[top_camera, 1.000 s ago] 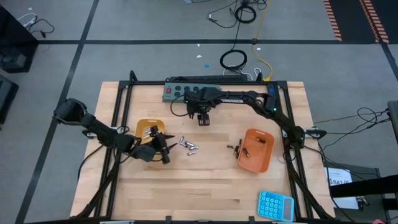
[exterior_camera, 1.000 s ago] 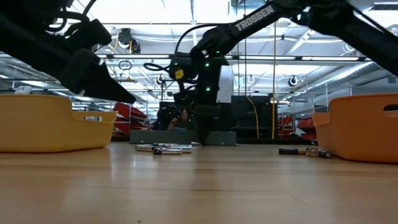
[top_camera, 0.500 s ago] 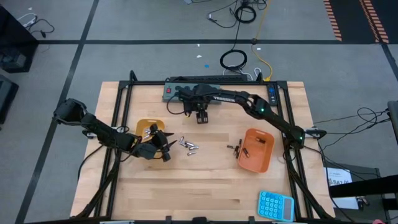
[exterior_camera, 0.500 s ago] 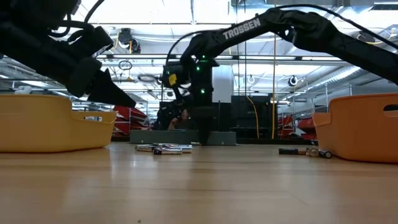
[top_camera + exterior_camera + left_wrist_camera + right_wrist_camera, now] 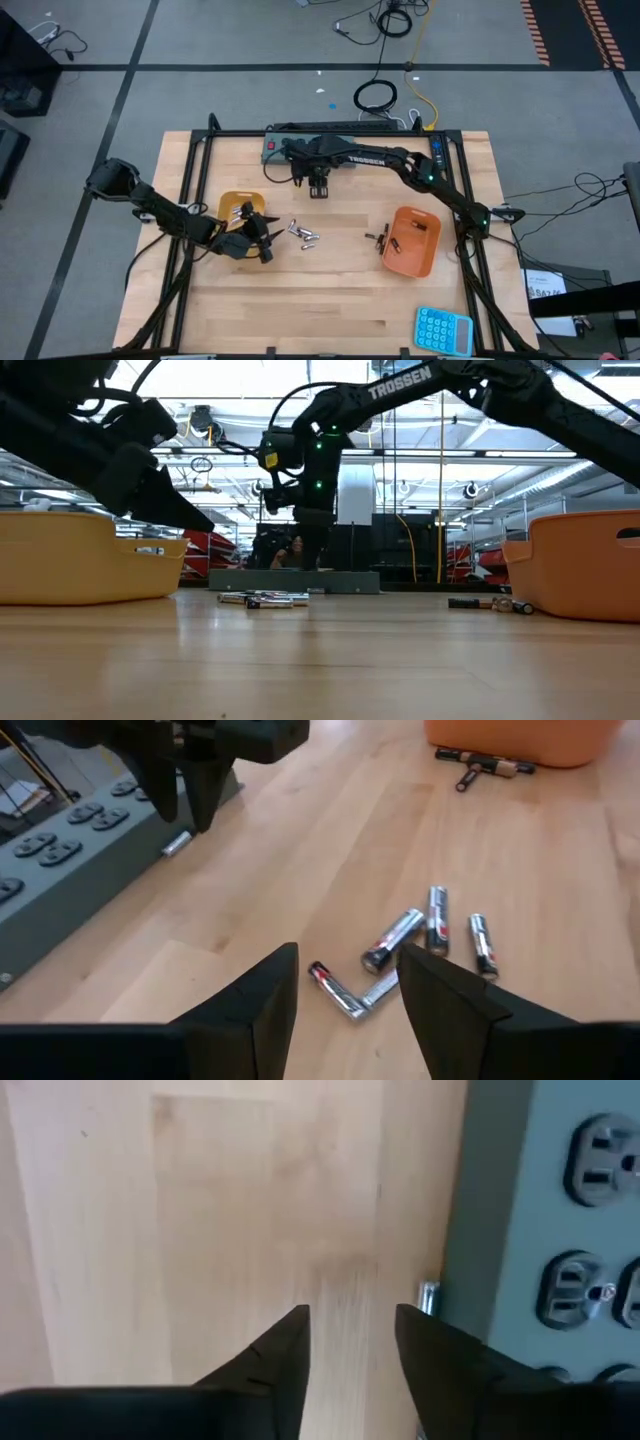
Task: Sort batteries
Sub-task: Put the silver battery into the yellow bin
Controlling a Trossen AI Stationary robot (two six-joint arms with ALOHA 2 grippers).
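Several silver batteries (image 5: 303,235) lie loose on the wood at mid-table; they show as a cluster (image 5: 425,935) in the left wrist view. My left gripper (image 5: 264,238) hovers open just left of them, beside the left orange tray (image 5: 236,204), which holds some batteries. My right gripper (image 5: 319,190) hangs open, pointing down, close to the grey power strip (image 5: 330,146) at the far edge. One silver battery (image 5: 428,1295) lies on the wood against the strip, just outside my right fingers; it also shows as a battery (image 5: 177,843) in the left wrist view. The right orange tray (image 5: 414,240) holds dark pieces.
A few small dark parts (image 5: 377,238) lie left of the right tray. A blue calculator (image 5: 443,330) sits at the near right corner. The black frame rails (image 5: 190,180) run along the table's sides. Bare wood (image 5: 330,290) stretches across the near half.
My right gripper has risen from the table surface by the power strip and drifted slightly toward the table's left edge. The battery by the strip stays on the wood.
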